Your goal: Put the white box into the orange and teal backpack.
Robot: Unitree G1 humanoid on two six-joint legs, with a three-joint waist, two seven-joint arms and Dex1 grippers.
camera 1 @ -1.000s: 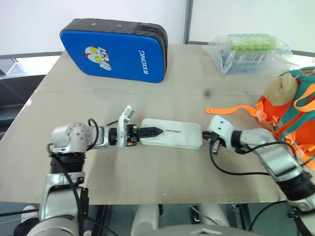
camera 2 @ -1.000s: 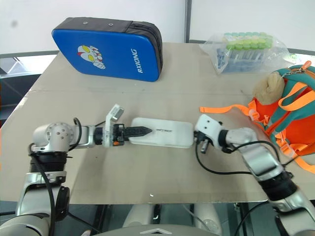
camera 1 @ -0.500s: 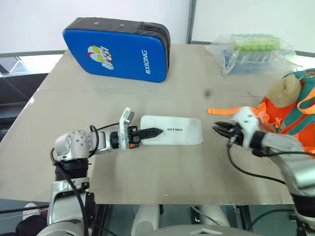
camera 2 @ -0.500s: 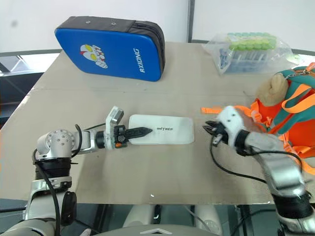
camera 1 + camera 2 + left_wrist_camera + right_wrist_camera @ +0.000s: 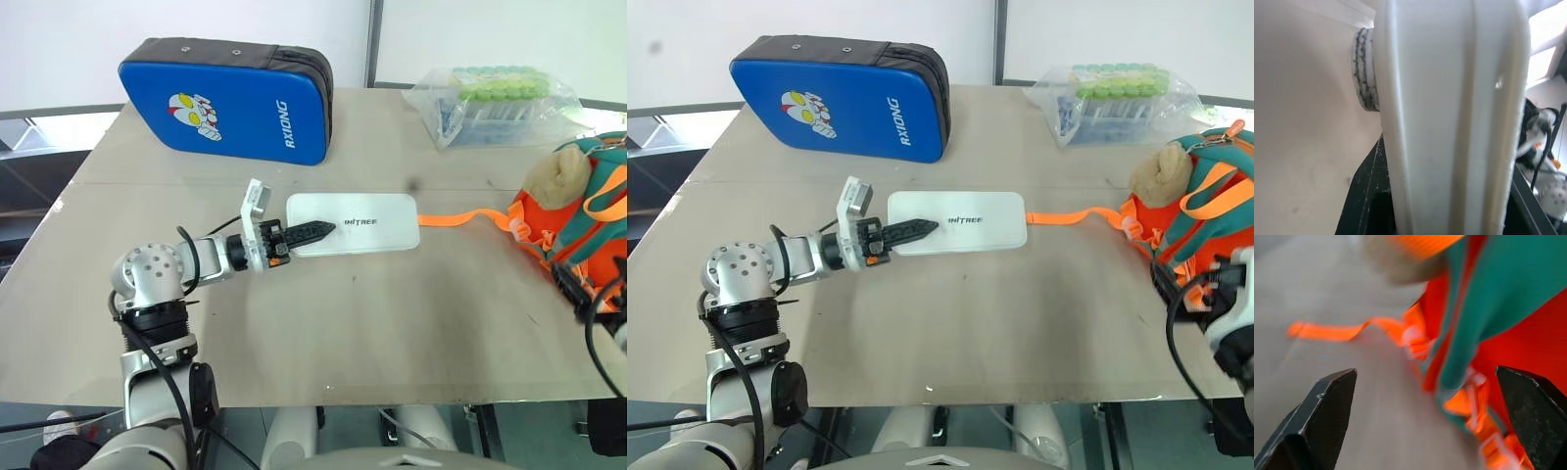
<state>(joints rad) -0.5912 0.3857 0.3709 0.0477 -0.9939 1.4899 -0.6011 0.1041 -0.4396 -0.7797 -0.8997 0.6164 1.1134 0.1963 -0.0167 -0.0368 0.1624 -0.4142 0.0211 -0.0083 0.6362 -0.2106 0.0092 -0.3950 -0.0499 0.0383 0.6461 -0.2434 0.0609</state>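
Left gripper (image 5: 306,232) is clamped on the left short end of the white box (image 5: 364,222), one black finger lying across the lid and the other under the edge, as the left wrist view confirms with the white edge (image 5: 1449,117) running up between the fingers. That box sits at mid-table, its far end seeming to lift slightly off the surface, with the lettering on the lid facing up. Right gripper (image 5: 1425,421) hangs at the right edge of the table with its fingers spread wide and nothing between them, pointing at the orange and teal backpack (image 5: 588,225), which lies on the right side of the table with a plush bear head on top and an orange strap (image 5: 460,217) trailing left toward the box.

Judging by its look, the box is a stiff, light plastic case that should not bend or sag when held by one end. Its smooth lid is likely slippery, so a pinch near a corner could let it swivel; a hold across the middle of the short end is steadier. The backpack is soft and will probably collapse unless its opening is held apart.
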